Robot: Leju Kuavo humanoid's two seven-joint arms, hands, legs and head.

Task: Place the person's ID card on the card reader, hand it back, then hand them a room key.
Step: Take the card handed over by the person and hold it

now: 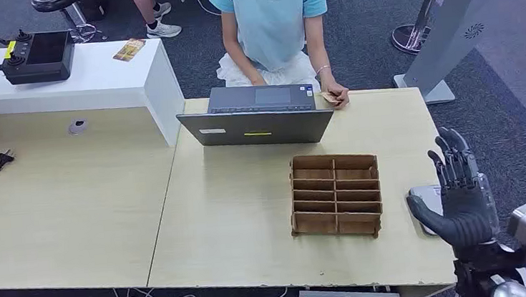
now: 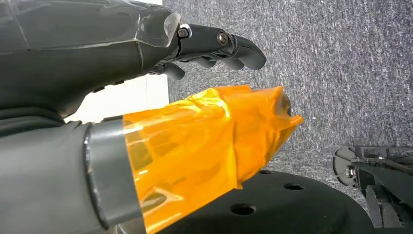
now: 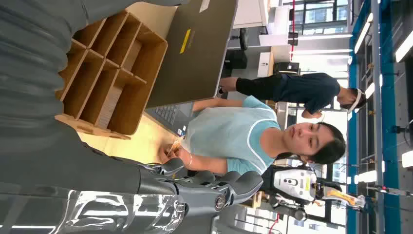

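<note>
The right hand [image 1: 458, 199] is raised above the near right corner of the desk [image 1: 244, 215]. Its fingers [image 1: 454, 160] are spread apart and point up, and it holds nothing. Under it lies a flat grey card reader [image 1: 422, 199], partly hidden by the hand.

The ID card [image 1: 330, 97] is across the desk, at the far edge, in the person's hand [image 1: 337, 97]. The person [image 1: 270, 18] wears a light blue shirt and sits behind an open grey laptop [image 1: 258, 124]. In the right wrist view the card [image 3: 175, 145] shows in that same hand, past the robot's dark fingers.

A brown wooden box [image 1: 335, 194] with many small slots sits between the laptop and the near edge, left of the right hand. The pictures do not show a room key clearly.

The left hand [image 2: 214, 46] hangs over grey carpet. Its fingers are bent a little, and nothing is in it. Orange film [image 2: 204, 146] is wrapped on its thumb.

A white counter [image 1: 96, 80] at the far left holds a black controller [image 1: 40, 56].
</note>
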